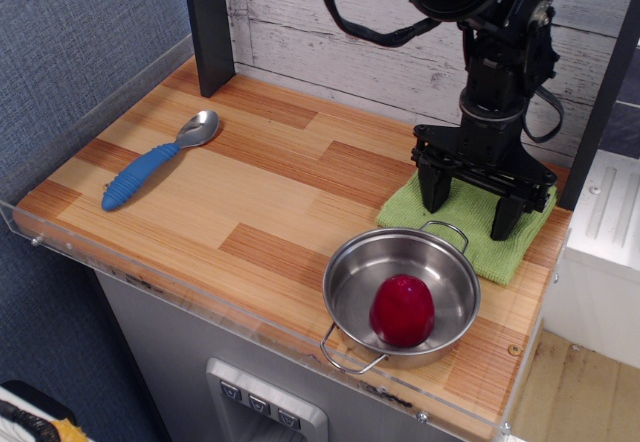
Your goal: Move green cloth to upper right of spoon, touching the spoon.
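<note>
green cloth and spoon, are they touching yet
Apart. The one view shows the green cloth at the table's right edge, the spoon far left, with bare wood between them.

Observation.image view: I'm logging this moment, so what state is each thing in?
green cloth: flat, under gripper, far from spoon
spoon: lying bowl-up, untouched
gripper: open, fingers down on cloth
pan: upright, holding red object
</note>
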You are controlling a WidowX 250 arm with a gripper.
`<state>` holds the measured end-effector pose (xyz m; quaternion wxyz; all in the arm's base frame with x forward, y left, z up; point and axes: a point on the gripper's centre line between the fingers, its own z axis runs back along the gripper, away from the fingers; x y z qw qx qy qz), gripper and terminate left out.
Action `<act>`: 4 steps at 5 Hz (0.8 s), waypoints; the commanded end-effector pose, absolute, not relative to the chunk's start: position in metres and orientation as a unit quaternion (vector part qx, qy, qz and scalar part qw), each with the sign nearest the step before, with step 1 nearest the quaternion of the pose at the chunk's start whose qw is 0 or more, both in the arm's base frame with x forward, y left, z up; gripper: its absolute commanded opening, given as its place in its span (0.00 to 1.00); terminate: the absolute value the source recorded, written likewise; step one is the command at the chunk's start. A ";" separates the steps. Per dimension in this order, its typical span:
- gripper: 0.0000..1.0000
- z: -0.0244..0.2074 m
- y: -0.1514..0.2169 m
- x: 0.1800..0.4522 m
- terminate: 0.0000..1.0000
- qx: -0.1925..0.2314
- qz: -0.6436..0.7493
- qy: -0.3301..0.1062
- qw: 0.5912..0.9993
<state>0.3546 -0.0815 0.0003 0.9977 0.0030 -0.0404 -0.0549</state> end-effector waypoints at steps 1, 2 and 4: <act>1.00 0.004 -0.024 0.346 0.00 0.022 -0.044 -0.020 0.999; 1.00 0.008 -0.006 0.350 0.00 0.020 -0.041 -0.023 0.999; 1.00 0.006 0.032 0.357 0.00 0.028 -0.033 -0.018 0.999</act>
